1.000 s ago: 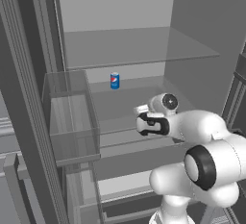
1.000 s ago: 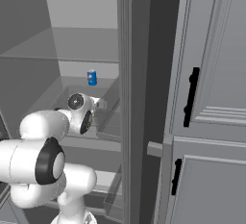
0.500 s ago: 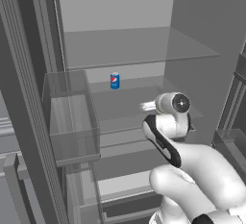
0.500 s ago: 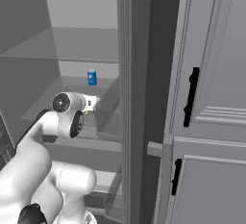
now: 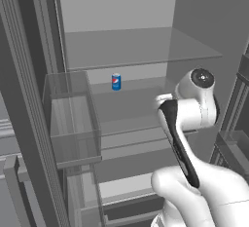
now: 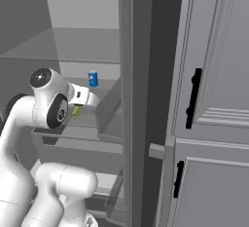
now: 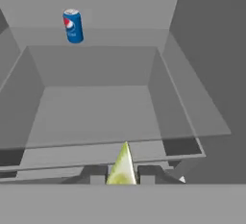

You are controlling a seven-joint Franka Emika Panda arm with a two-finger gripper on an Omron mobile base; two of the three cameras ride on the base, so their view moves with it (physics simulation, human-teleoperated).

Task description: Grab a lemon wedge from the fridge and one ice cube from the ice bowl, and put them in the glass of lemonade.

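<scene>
One lemon wedge (image 7: 122, 168) pinched between the pincer (image 7: 122, 174) tips.

Kitchen, seemingly: fridge (image 5: 121, 50), panelled cabinets (image 6: 214, 99)

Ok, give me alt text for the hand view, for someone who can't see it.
The gripper is shut on a yellow lemon wedge, pinched between its two fingertips at the bottom of the view. Beyond it lies a glass shelf inside the open fridge, with a small blue soda can standing at the back.

The lemon wedge (image 7: 122, 168) sits between the fingers (image 7: 96, 174); the soda can (image 7: 73, 25) stands behind on the fridge (image 5: 141, 50) shelf.
</scene>
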